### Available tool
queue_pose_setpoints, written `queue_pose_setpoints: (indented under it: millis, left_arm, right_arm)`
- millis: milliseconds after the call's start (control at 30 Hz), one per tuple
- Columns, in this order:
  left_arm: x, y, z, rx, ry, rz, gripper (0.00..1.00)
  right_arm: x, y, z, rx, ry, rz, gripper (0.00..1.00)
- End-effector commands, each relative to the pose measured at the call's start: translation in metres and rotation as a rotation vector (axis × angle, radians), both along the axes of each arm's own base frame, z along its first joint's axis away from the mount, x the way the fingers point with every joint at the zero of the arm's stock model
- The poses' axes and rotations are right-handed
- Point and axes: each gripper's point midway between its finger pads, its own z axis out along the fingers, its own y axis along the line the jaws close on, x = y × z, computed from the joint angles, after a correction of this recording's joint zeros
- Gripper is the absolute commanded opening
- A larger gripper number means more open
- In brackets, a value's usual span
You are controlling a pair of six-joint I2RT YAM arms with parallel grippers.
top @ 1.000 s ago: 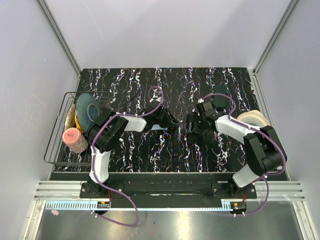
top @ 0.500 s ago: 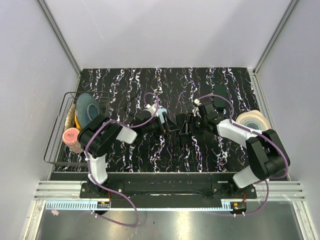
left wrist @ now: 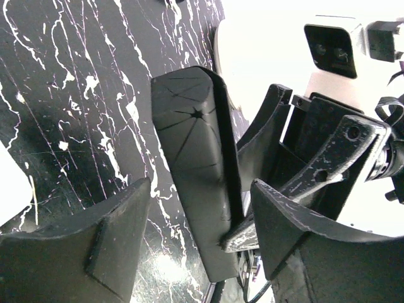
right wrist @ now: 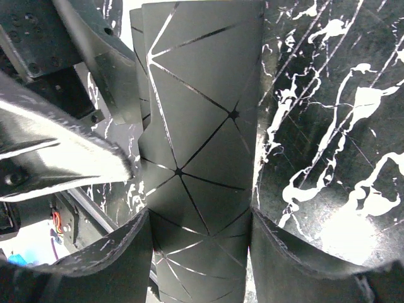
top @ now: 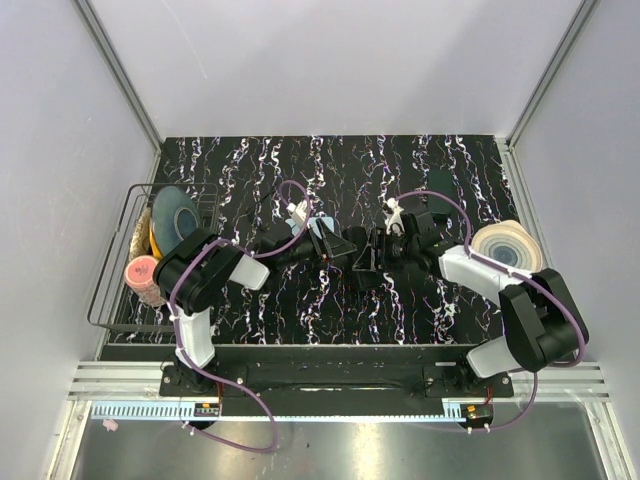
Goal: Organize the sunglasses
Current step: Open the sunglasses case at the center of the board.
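Observation:
A black faceted sunglasses case [top: 362, 252] is held above the middle of the marbled table, between the two arms. My right gripper [top: 380, 250] is shut on it: in the right wrist view both fingers press the sides of the case [right wrist: 202, 126] around the right gripper [right wrist: 201, 221]. My left gripper [top: 336, 245] faces it from the left and stands open. In the left wrist view the end of the case [left wrist: 192, 158] lies between the open fingers of the left gripper [left wrist: 201, 211], with a gap on the left side. The sunglasses themselves are hidden.
A wire rack [top: 112, 280] at the left edge holds round discs [top: 175, 220] and a pink-lidded jar [top: 147, 278]. A stack of pale rings [top: 508, 245] sits at the right edge. A small pale object [top: 323, 221] lies just behind the left gripper.
The left gripper has opened and now straddles the case's end. The right arm has carried the case leftward toward the centre, still gripping it.

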Motion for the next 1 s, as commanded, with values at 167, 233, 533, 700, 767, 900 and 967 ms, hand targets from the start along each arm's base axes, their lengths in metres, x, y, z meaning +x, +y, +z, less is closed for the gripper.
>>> queue_pose_setpoints:
  millis: [167,233,533,700,767,900,967]
  left_arm:
    - [0.013,-0.003,0.035,-0.052,-0.093,0.011,0.64]
    - [0.015,-0.002,0.036,-0.055,-0.089,0.022,0.62]
    - [0.024,0.008,0.038,0.032,-0.135,0.076,0.47]
    - [0.024,0.009,0.043,0.031,-0.148,0.077,0.54]
    - [0.023,0.009,0.042,0.026,-0.142,0.078,0.59]
    - [0.023,0.013,0.043,0.017,-0.144,0.089,0.65]
    - [0.022,0.015,0.041,0.024,-0.142,0.093,0.65]
  right_arm:
    - [-0.001,0.015,0.035,0.111,-0.122,0.088,0.38]
    - [-0.003,0.015,0.035,0.115,-0.122,0.099,0.37]
    - [-0.013,0.015,0.042,0.136,-0.138,0.128,0.36]
    - [-0.010,0.018,0.049,0.162,-0.171,0.136,0.33]
    - [-0.011,0.019,0.049,0.166,-0.174,0.140,0.33]
    - [-0.010,0.018,0.049,0.164,-0.176,0.130,0.32]
    - [-0.011,0.018,0.049,0.163,-0.175,0.130,0.31]
